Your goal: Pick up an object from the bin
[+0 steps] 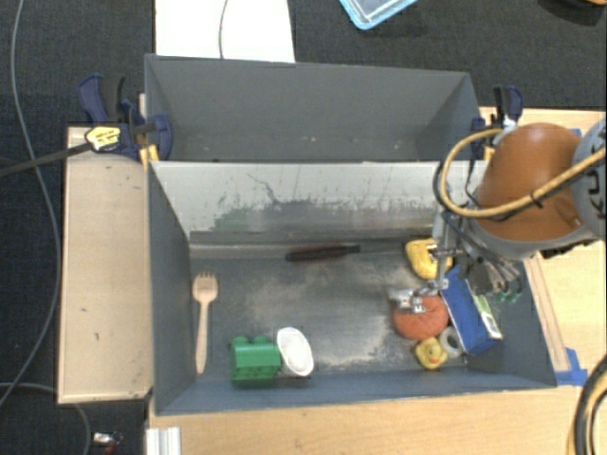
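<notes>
My gripper [424,296] hangs low in the right part of the bin, directly above an orange-red ball [420,321] and touching or nearly touching its top. Just behind the gripper lies a yellow rounded thing [418,256], partly hidden by it. A blue box with a white and green label [469,317] leans against the right side of the ball. A small yellow toy [430,353] sits in front of the ball near the bin's front wall.
A wooden fork [203,318] lies along the left wall. A green building brick [255,359] and a white cap [295,351] sit at the front left. A dark slim stick [322,251] rests at the back wall. The arm's orange cover and cables hang over the right rim.
</notes>
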You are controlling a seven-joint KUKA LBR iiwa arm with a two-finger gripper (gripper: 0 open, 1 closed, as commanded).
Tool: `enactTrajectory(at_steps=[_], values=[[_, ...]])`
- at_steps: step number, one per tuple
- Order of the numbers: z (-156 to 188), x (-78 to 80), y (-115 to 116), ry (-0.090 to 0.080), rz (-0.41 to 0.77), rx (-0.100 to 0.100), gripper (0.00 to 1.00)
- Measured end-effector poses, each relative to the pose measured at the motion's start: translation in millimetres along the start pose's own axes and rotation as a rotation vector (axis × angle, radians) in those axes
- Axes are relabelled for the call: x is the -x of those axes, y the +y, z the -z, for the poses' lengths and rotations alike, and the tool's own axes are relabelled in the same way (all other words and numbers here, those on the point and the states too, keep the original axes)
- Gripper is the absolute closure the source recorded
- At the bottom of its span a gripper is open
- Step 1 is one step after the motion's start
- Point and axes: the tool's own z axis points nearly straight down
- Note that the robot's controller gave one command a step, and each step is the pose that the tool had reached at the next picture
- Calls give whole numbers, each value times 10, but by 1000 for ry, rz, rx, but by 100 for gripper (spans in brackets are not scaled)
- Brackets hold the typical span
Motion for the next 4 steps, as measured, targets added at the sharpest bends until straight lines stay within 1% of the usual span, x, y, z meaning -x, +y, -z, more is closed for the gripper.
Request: enactTrajectory(at_steps=[1,2,3,4], values=[[-409,-41,-295,1,115,0,0],[-671,-357,-210,1,267,2,0],[-787,-335,44,0,-11,1,0],[-823,-129,204,2,137,2,100]])
